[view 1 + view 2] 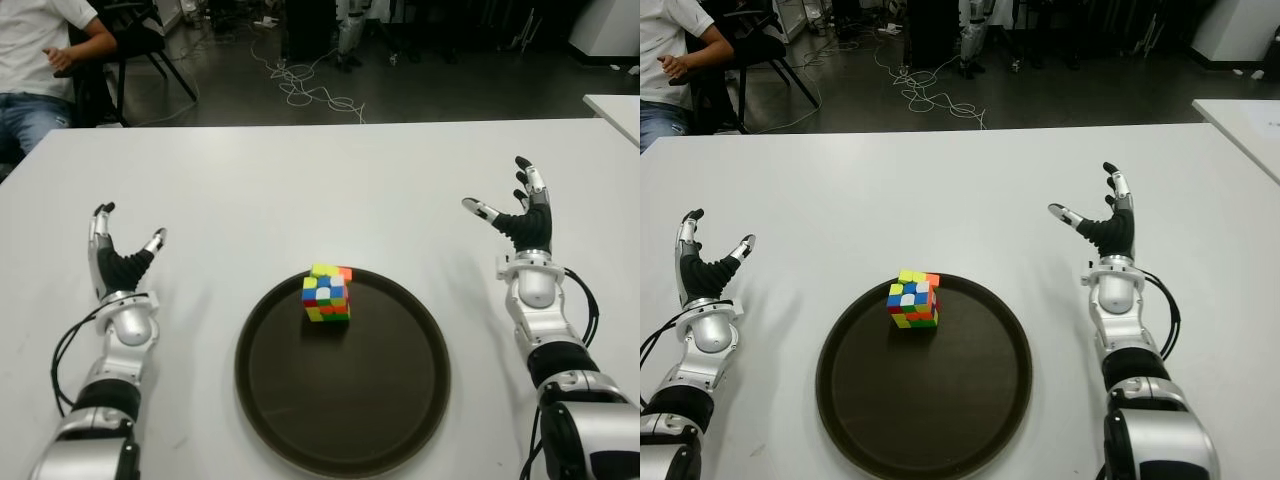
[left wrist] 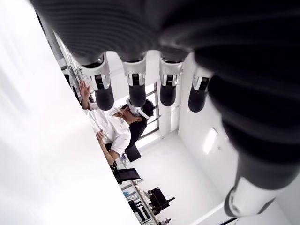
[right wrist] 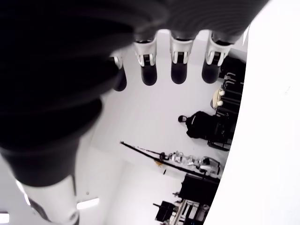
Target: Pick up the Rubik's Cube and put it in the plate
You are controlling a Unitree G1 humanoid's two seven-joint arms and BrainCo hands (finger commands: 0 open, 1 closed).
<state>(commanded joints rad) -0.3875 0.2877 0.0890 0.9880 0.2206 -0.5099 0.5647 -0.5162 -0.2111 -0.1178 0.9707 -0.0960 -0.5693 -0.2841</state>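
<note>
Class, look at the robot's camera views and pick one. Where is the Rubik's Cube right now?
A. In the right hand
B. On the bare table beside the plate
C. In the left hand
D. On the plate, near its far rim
D: the Rubik's Cube sits on the dark plate near its far rim, while the left hand and right hand hold nothing, fingers spread.

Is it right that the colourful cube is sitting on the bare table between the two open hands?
Not quite. The Rubik's Cube sits inside the dark plate, near its far rim, as the left eye view shows. The left hand and right hand are indeed open on either side.

The seated person [image 1: 45, 60] is cut off by the frame's edge, and the plate [image 1: 400, 400] loses its near rim.
</note>
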